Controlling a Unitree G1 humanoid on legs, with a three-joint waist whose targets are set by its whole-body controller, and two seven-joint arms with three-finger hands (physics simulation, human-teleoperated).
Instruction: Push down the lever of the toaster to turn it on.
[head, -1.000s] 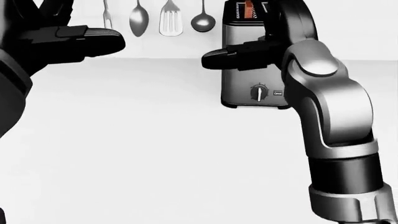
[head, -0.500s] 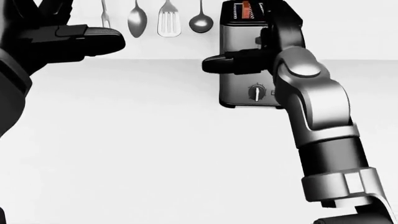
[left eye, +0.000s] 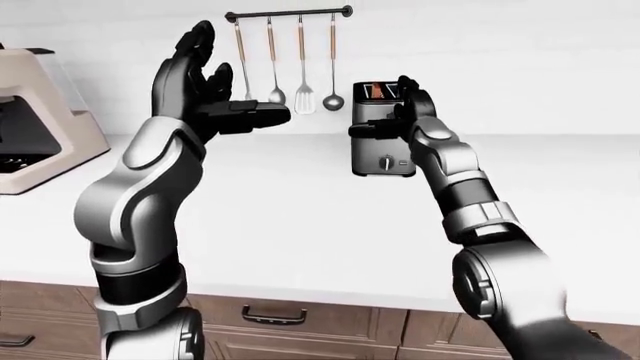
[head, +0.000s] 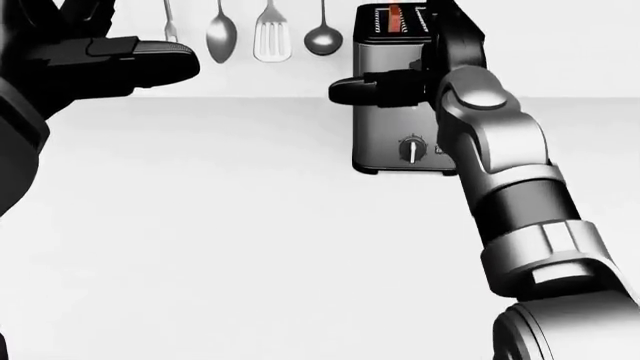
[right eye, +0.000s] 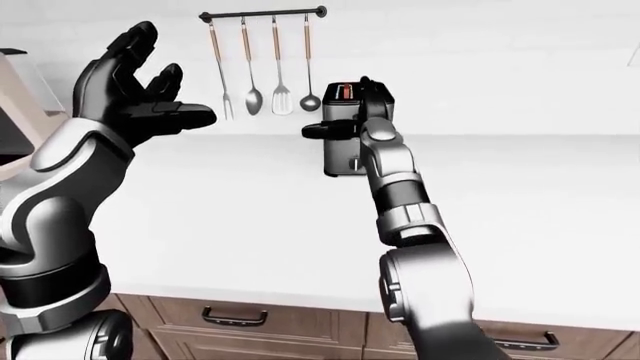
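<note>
- A silver toaster (left eye: 384, 142) stands on a white counter (left eye: 300, 217), just right of centre in the upper half of the left-eye view, close to the white wall.
- Something orange shows in a slot on the toaster's top; a round dial (head: 411, 150) sits low on its facing side.
- The right hand (head: 420, 79) is pressed against the toaster's upper part, covering the spot where a lever would be. One dark finger sticks out to the left of the toaster. I cannot tell whether the fingers are gripping anything.
- The left hand (left eye: 205, 86) is raised in the upper left of the left-eye view, well apart from the toaster, fingers spread wide and holding nothing.
- A rail of hanging utensils (left eye: 290, 64) is on the wall between the two hands.
- A beige appliance (left eye: 35, 120) sits at the left edge.
- Wooden drawers (left eye: 280, 319) run along the bottom.
</note>
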